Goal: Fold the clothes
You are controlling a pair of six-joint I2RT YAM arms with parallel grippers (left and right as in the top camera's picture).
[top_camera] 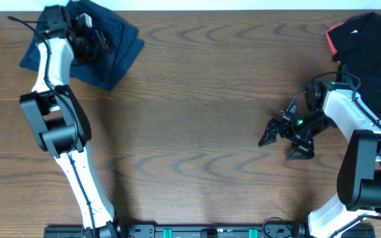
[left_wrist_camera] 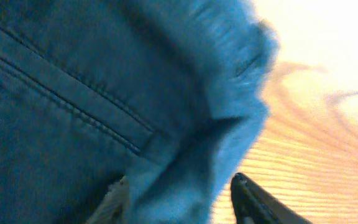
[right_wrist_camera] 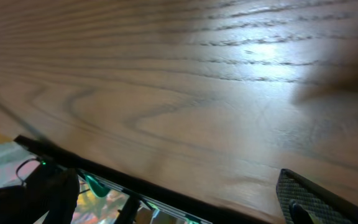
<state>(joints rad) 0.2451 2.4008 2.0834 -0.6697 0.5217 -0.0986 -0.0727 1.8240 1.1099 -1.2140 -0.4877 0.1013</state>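
A blue denim garment (top_camera: 111, 46) lies folded at the table's far left. My left gripper (top_camera: 88, 36) sits over it. In the left wrist view its fingers (left_wrist_camera: 179, 193) are spread apart, with a fold of the blue denim (left_wrist_camera: 104, 93) between them. A black garment with pink trim (top_camera: 369, 46) lies at the far right. My right gripper (top_camera: 280, 139) is open and empty over bare wood, left of the black garment. In the right wrist view its fingers (right_wrist_camera: 173, 199), bare table and the table's front edge show.
The wooden table (top_camera: 204, 112) spans the view. The front edge (right_wrist_camera: 166, 199) with the arm mounts and cables (top_camera: 204, 231) lies just below my right gripper in the right wrist view.
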